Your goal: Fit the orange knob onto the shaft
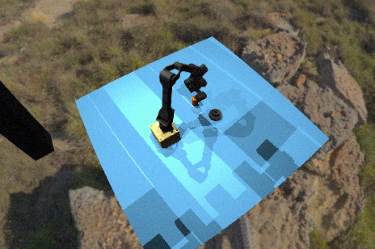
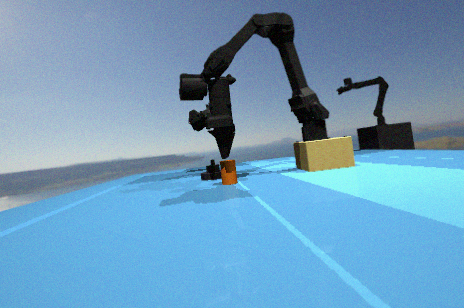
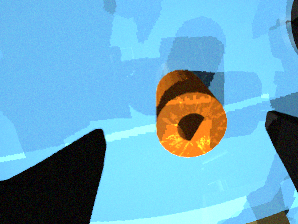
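Note:
The orange knob (image 1: 195,101) (image 2: 229,172) (image 3: 186,147) stands upright on the table, its hole facing up. In the wrist view the hole (image 3: 189,126) looks D-shaped, with a straight edge toward the lower right. My gripper (image 2: 225,156) (image 3: 190,128) is open and empty just above the knob; in the wrist view its fingertips lie left and right of it with gaps on both sides. The dark round pedestal (image 1: 215,116) (image 2: 206,176) stands a short way from the knob with its short shaft (image 2: 212,163) pointing up. The shaft's flat side cannot be seen.
The arm's yellow base block (image 1: 165,135) (image 2: 327,154) stands on the blue patterned table (image 1: 133,206) (image 2: 150,260). A dark rounded edge (image 3: 295,25) shows at the wrist view's upper right. Another dark arm on a dark block (image 2: 387,136) stands in the background.

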Robot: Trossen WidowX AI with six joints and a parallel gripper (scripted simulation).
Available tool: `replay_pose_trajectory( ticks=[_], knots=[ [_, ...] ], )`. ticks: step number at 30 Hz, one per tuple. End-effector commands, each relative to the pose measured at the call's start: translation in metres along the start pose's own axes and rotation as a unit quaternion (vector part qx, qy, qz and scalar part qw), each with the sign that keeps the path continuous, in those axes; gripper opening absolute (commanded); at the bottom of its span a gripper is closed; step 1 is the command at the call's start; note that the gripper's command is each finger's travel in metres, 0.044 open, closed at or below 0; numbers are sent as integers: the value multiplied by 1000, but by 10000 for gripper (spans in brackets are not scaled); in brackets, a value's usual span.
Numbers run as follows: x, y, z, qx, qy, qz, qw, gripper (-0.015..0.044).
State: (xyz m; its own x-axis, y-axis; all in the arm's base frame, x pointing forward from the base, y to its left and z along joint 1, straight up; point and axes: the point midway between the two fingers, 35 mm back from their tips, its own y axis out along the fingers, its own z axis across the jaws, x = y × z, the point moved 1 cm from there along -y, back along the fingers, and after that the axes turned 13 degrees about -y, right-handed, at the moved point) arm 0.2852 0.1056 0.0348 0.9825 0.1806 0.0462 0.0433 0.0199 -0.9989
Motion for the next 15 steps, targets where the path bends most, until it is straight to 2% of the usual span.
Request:
replay_pose_trajectory(
  ticks=[1, 15],
  knots=[
    [-2, 10, -1, -4, 3, 7, 1000, 440],
    [-2, 33, -1, -4, 3, 7, 1000, 440]
  ],
)
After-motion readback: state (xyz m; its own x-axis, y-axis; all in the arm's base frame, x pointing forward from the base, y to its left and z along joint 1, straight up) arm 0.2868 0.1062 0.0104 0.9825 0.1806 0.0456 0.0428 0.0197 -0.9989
